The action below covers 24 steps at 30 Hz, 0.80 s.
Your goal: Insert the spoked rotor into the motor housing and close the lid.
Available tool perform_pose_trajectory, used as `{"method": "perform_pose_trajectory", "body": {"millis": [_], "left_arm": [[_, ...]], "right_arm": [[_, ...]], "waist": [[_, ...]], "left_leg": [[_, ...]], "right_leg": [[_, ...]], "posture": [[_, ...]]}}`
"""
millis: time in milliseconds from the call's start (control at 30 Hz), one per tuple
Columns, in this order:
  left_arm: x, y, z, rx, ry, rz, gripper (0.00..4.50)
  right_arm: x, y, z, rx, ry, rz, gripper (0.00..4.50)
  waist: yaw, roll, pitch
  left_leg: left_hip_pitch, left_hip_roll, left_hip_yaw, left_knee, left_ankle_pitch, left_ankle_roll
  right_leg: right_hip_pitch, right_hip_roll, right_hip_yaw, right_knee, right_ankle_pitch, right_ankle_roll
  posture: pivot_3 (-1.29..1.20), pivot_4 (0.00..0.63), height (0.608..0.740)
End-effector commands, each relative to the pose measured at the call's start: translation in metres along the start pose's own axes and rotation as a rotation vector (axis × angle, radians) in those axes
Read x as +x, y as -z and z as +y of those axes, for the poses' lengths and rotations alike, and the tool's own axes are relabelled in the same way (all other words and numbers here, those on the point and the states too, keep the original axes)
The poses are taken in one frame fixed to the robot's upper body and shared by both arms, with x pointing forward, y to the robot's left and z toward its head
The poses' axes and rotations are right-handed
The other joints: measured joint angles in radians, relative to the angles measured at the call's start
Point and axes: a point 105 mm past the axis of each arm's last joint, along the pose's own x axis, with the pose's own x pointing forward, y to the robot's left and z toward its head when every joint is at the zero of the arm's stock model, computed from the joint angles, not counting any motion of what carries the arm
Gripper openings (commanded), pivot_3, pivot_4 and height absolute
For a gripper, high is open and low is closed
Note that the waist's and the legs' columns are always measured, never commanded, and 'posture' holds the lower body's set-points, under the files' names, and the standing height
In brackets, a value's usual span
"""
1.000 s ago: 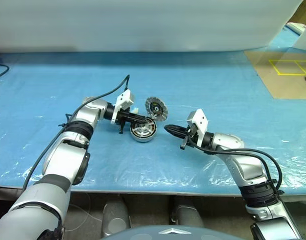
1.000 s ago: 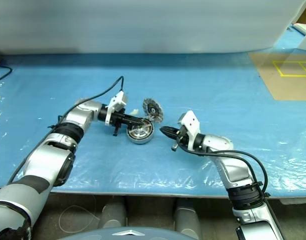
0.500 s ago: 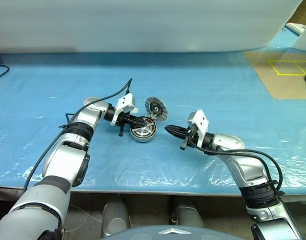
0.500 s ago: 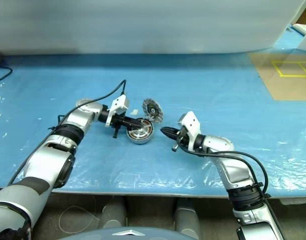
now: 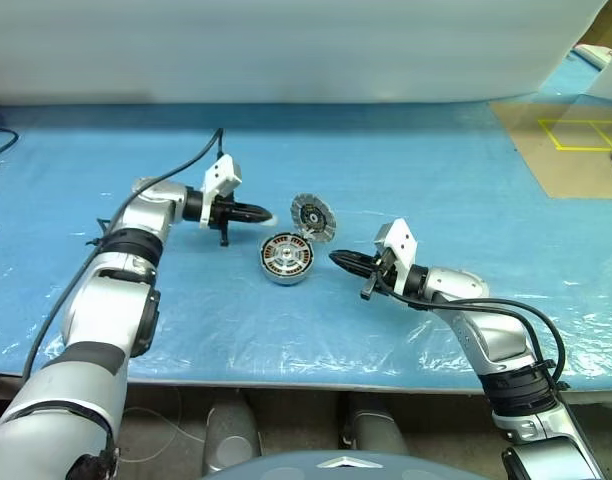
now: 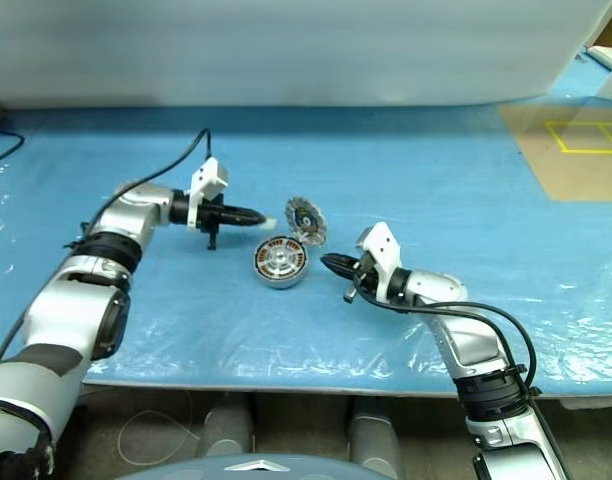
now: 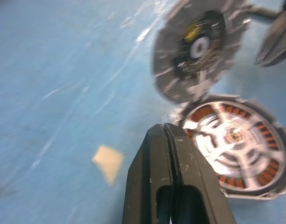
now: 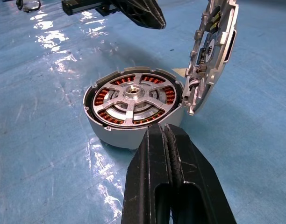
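Spoked rotor point(image 8: 133, 99) sits in motor housing point(image 5: 286, 259) on tabletop point(image 5: 436, 170). Lid point(image 5: 313, 216) stands on edge, leaning on housing's far rim. Both my claws, left point(image 5: 266, 213) and right point(image 5: 335, 259), pressed together, empty. Risk: nudging lid wrong tips it off backward.

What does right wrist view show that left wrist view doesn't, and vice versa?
Right wrist view alone: the lid edge-on, standing tilted at the housing's rim, and the left gripper, shut, beyond the housing.

Left wrist view alone: the lid's inner face with its dark centre, and a small tan scrap on the blue table cover.

Both: housing with rotor seated, lid raised, not closed, blue cover, and that arm's own fingers pressed together, including the right gripper.
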Motion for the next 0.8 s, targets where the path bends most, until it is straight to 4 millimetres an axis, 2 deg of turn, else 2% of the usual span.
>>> {"method": "perform_pose_trajectory", "body": {"millis": [33, 333, 567, 700, 800], "left_arm": [[0.001, -0.009, 0.018, 0.072, -0.147, 0.019, 0.03], [0.037, -0.046, 0.024, 0.067, -0.259, -0.129, 0.03], [0.051, -0.064, 0.009, -0.004, -0.128, -0.221, 0.03], [0.05, -0.072, -0.005, -0.093, 0.041, -0.273, 0.03], [0.046, -0.075, -0.009, -0.112, 0.101, -0.268, 0.03]], "right_arm": [[-0.002, -0.014, 0.001, -0.044, -0.004, -0.038, 0.0], [-0.008, -0.013, 0.005, -0.04, 0.015, -0.032, 0.0], [-0.012, -0.013, 0.005, -0.036, 0.028, -0.024, 0.0], [-0.011, -0.012, 0.006, -0.033, 0.031, -0.023, 0.0], [-0.011, -0.011, 0.008, -0.03, 0.032, -0.023, 0.0]], "waist": [[0.0, 0.0, 0.0], [0.004, 0.0, 0.0], [-0.001, 0.0, 0.0], [0.002, 0.0, 0.0], [0.002, 0.0, 0.0]], "left_leg": [[0.0, 0.0, 0.0, 0.0, 0.0, 0.0], [-0.004, -0.001, -0.004, 0.002, 0.0, 0.0], [-0.004, -0.001, -0.004, 0.001, 0.0, 0.0], [-0.004, -0.002, -0.004, 0.001, 0.0, 0.0], [-0.004, -0.002, -0.004, 0.001, 0.0, 0.0]], "right_leg": [[0.0, 0.0, 0.0, 0.0, 0.0, 0.001], [0.0, 0.0, -0.001, 0.0, 0.002, 0.003], [-0.001, 0.0, -0.001, 0.0, 0.003, 0.005], [-0.001, -0.001, -0.001, -0.001, 0.003, 0.005], [-0.001, -0.001, -0.001, -0.001, 0.003, 0.005]], "posture": [[0.0, 0.15, 0.74], [0.0, 0.15, 0.74], [0.0, 0.15, 0.74], [0.0, 0.15, 0.74], [0.0, 0.15, 0.74]]}}
